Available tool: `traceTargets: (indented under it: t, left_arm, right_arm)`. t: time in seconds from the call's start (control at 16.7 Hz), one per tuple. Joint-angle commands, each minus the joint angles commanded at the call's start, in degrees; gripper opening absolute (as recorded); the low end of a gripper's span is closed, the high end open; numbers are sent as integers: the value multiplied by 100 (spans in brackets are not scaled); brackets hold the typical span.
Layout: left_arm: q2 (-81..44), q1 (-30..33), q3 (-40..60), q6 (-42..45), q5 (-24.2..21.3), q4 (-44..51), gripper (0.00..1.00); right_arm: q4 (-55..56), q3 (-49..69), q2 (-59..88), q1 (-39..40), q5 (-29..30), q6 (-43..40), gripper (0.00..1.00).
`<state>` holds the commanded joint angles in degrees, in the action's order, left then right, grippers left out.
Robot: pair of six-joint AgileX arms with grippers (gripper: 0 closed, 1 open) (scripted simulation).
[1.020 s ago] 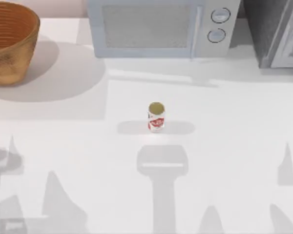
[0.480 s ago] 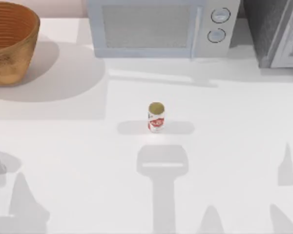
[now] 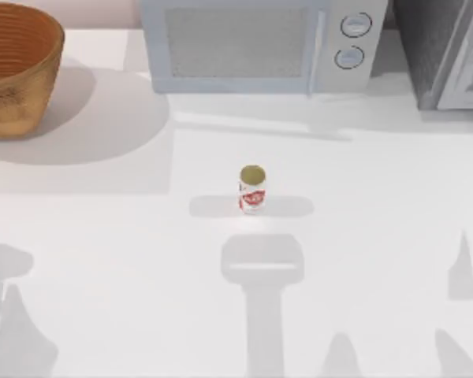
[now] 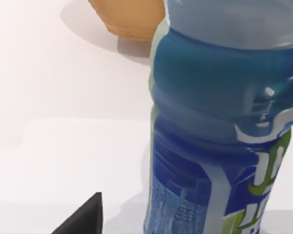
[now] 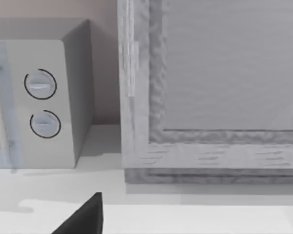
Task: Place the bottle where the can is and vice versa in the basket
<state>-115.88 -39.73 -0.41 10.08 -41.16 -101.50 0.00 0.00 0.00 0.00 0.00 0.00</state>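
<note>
Left-arm shadow has shifted at the counter's [image 3: 363, 181] left edge; tall blue plastic bottle [image 4: 219, 146] stands upright right beside the left fingers [image 4: 83, 219], grip state can't be told, with the orange-brown wicker basket [image 4: 129, 22] beyond it

Matte black, sharply pointed end effector fingertip [image 4: 83, 219], flat-faced and unmarked.

we find the top view looking down at a slant on the white table [image 3: 102, 236], with the microwave [image 3: 260, 43] along its far edge. the left wrist view sits very close to the bottle [image 4: 219, 122] and faces the basket [image 4: 129, 19], which the top view also shows left of the microwave [image 3: 16, 67]. the right wrist view looks level and close at the microwave [image 5: 39, 102], its dials seen in both views.
</note>
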Motion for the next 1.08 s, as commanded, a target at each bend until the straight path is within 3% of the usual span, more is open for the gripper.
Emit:
traceTargets:
  t: [0.48, 1.08]
  left_arm:
    - [-159, 102, 153, -6, 95, 27, 100]
    - [-298, 824, 837, -249, 795, 380, 100]
  right_arm:
    - [0, 0, 0, 0, 0, 0, 100]
    - [0, 0, 0, 0, 0, 0, 100]
